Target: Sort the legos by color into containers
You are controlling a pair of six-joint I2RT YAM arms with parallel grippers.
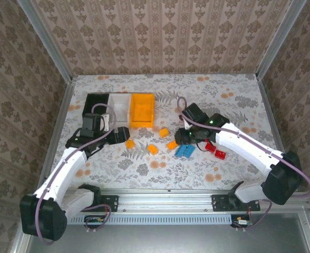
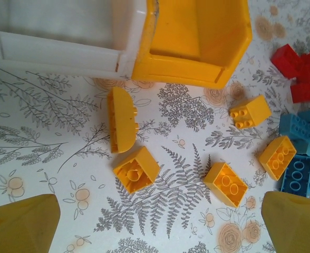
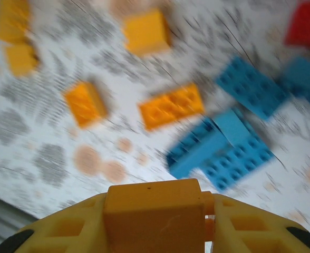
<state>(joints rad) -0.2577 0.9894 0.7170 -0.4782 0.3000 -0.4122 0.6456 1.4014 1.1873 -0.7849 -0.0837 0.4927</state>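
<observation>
Legos (image 1: 153,149) lie loose on the patterned table (image 1: 234,100), scattered between the two grippers. The left gripper (image 2: 155,211) is released, its yellow fingertips (image 2: 23,224) spread wide at the lower corners of its wrist view. Just ahead of the gap between them sits a square orange brick (image 2: 136,168). Beyond that a curved orange piece (image 2: 122,118) lies on its side, between the square brick and the near wall of the white bin. The white bin (image 2: 60,50) touches the orange one on this gripper's left. In the overhead view the black bin (image 1: 97,103) closes that row at its far left end. To the right of the gap lie three more orange bricks (image 2: 226,183), apart from one another. Past the right fingertip is a crowd of blue bricks (image 2: 301,176), with red bricks (image 2: 297,66) farther ahead.

The right gripper (image 3: 154,232) is clenched on an orange brick (image 3: 152,203), held above the table. Its wrist view is smeared. Below and ahead of the held brick, a long orange brick (image 3: 172,108) lies just beside the blue bricks, which touch each other. More orange pieces (image 3: 85,103) lie to the left, and one red brick sits at the far right. In the overhead view this gripper hangs just beside the blue bricks, with the red bricks near its arm.
</observation>
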